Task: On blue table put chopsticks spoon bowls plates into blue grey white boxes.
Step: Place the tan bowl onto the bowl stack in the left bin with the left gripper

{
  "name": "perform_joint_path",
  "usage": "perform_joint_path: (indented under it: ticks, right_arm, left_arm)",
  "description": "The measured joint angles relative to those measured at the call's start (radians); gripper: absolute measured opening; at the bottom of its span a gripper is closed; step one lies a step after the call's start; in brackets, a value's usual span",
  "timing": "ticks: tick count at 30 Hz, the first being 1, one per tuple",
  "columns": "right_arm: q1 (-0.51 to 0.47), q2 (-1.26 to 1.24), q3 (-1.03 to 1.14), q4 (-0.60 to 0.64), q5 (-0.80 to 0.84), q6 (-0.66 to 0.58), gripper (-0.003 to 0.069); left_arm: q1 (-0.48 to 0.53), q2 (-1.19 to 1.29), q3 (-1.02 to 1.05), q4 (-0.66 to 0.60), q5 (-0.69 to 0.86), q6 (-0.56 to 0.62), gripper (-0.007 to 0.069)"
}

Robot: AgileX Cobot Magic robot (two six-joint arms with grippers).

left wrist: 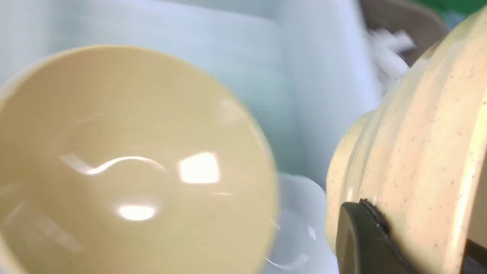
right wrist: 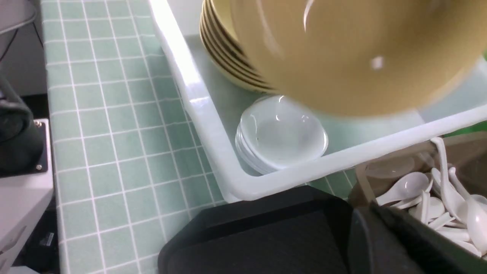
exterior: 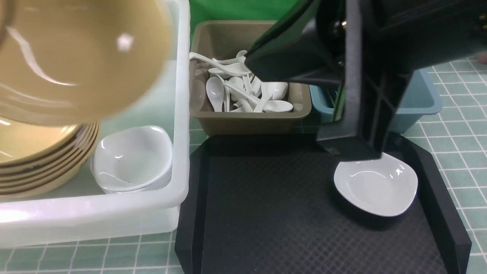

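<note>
A tan bowl (exterior: 76, 57) hangs tilted and blurred over the white box (exterior: 182, 114). My left gripper (left wrist: 418, 243) is shut on that bowl's wall (left wrist: 418, 144); one dark finger (left wrist: 361, 236) presses its outside. Below it a stack of tan bowls (exterior: 42, 163) and a stack of white plates (exterior: 133, 160) sit in the white box. My right gripper (exterior: 354, 148) is shut and empty, high above the table. A single white plate (exterior: 376, 186) lies on the black tray (exterior: 266, 213). Spoons (exterior: 243, 91) fill the grey box (exterior: 251, 118). The chopsticks are hidden.
The blue box (exterior: 422, 99) stands behind my right arm, mostly hidden by it. The black tray lies between the boxes and the near edge on the blue table (exterior: 456, 144). Grey equipment (right wrist: 23, 152) stands beside the table in the right wrist view.
</note>
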Motion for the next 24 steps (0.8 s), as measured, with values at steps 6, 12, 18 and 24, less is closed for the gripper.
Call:
perform_joint_path:
  ticks: [6, 12, 18, 24]
  right_arm:
    - [0.001, 0.042, -0.001, 0.0, -0.002, -0.023, 0.0047]
    - [0.001, 0.1, -0.001, 0.045, -0.076, -0.095, 0.0048]
    - [0.001, 0.161, -0.021, 0.147, -0.129, -0.209, 0.0048]
    - [0.001, 0.189, -0.049, 0.164, -0.152, -0.257, 0.0048]
  left_arm:
    - [0.068, 0.083, 0.054, 0.028, -0.097, -0.024, 0.0008]
    - [0.069, 0.183, 0.062, 0.192, -0.153, -0.134, 0.0008]
    - [0.069, 0.274, 0.062, 0.265, -0.169, -0.171, 0.0015]
    - [0.07, 0.326, 0.062, 0.282, -0.178, -0.173, 0.0113]
